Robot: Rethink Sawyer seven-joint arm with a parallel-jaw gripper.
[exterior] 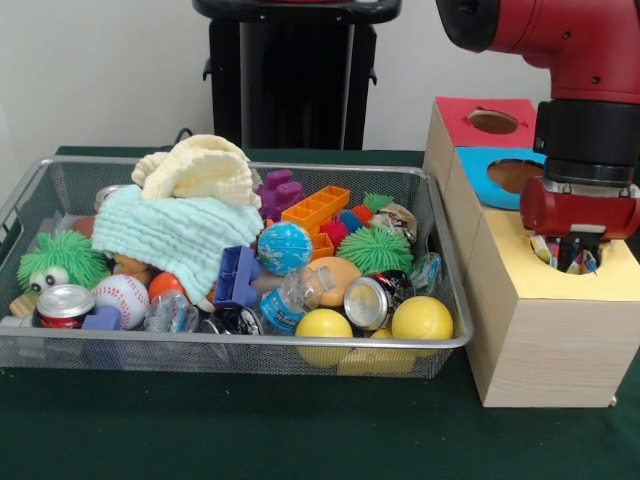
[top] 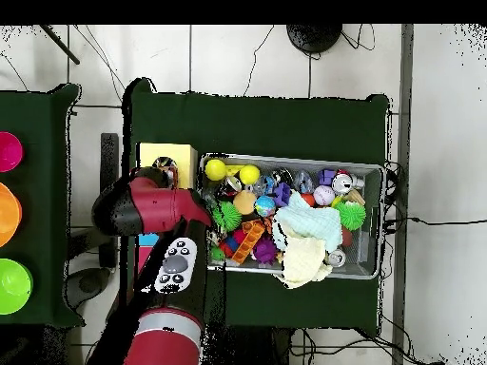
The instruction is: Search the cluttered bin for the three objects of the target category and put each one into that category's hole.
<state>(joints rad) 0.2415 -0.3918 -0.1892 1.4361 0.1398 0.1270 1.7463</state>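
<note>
Front view: the gripper (exterior: 568, 262) is seen lowered into the hole of the yellow-topped box

The wire bin (exterior: 30, 190) is still heaped with clutter: a mint cloth (exterior: 165, 232) and cream cloth (exterior: 200, 172) are piled at the back, two yellow balls (exterior: 421, 318) rest against the near rim, and a soda can (exterior: 65, 303) lies at one corner. Beside the bin the wooden box (exterior: 540, 340) is topped yellow, blue and red, each with a hole. Something multicoloured is glimpsed at the tool's tips inside the yellow hole (exterior: 565, 255), and the tool is closed, not spread. One delivery is judged to be under way; how many of the three remain cannot be confirmed. No writing on the can or elsewhere can be read
</note>
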